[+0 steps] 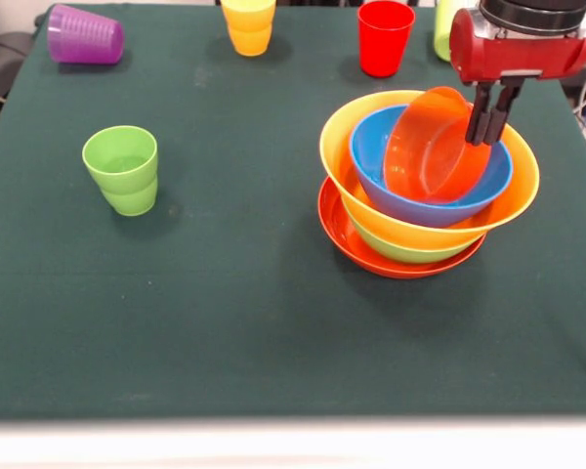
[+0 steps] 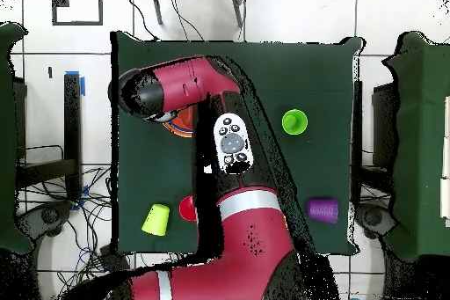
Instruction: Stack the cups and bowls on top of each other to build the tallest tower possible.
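Note:
The bowls sit nested at the right: a wide red-orange bowl (image 1: 366, 256) at the bottom, then a green bowl (image 1: 391, 247), a large orange-yellow bowl (image 1: 344, 137) and a blue bowl (image 1: 410, 207). A small orange bowl (image 1: 425, 156) leans steeply on edge inside the blue one. My gripper (image 1: 492, 122) comes down from above and is shut on its upper right rim. Of the cups, a light green cup (image 1: 123, 168) (image 2: 294, 121) stands alone at the left. Along the far edge are a purple cup (image 1: 86, 35) (image 2: 322, 209) on its side, a yellow cup (image 1: 248, 24) and a red cup (image 1: 385, 36) (image 2: 187, 208).
A second light green cup (image 1: 443, 29) (image 2: 156, 218) is half hidden behind the gripper body at the far right. The dark green table cloth (image 1: 234, 322) covers the table. In the overhead view the arm (image 2: 233, 147) covers the bowl pile except for an orange sliver.

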Motion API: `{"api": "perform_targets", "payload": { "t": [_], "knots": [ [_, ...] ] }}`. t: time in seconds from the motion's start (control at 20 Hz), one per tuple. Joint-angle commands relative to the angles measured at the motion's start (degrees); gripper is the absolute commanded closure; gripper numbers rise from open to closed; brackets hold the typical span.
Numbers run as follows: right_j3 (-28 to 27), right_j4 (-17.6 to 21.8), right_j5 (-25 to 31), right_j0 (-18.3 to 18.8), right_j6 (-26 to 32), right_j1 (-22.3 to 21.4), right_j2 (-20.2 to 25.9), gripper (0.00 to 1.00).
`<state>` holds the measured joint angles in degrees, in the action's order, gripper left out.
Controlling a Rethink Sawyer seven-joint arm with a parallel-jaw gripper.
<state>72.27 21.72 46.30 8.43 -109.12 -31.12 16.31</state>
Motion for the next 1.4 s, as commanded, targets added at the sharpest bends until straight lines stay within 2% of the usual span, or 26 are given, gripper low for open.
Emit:
{"api": "perform_targets", "payload": {
  "t": [0.05, 0.15, 0.35, 0.75, 1.15, 1.4],
  "knots": [
    [1.9, 3.9, 4.0, -1.1, 11.2, 3.4, 3.8, 1.0],
    [2.9, 1.9, 6.3, -1.5, 9.1, 3.5, 4.0, 1.0],
    [3.5, 0.8, 7.5, -2.8, 6.8, 3.2, 3.6, 1.0],
    [0.0, 0.4, 19.2, -4.3, 9.4, 0.6, 3.1, 1.0],
    [0.5, 2.2, 18.7, -3.0, 11.4, -0.6, 3.7, 1.0],
    [1.8, 4.5, 13.7, -1.2, 14.4, -0.7, 4.2, 1.0]
  ]
}}
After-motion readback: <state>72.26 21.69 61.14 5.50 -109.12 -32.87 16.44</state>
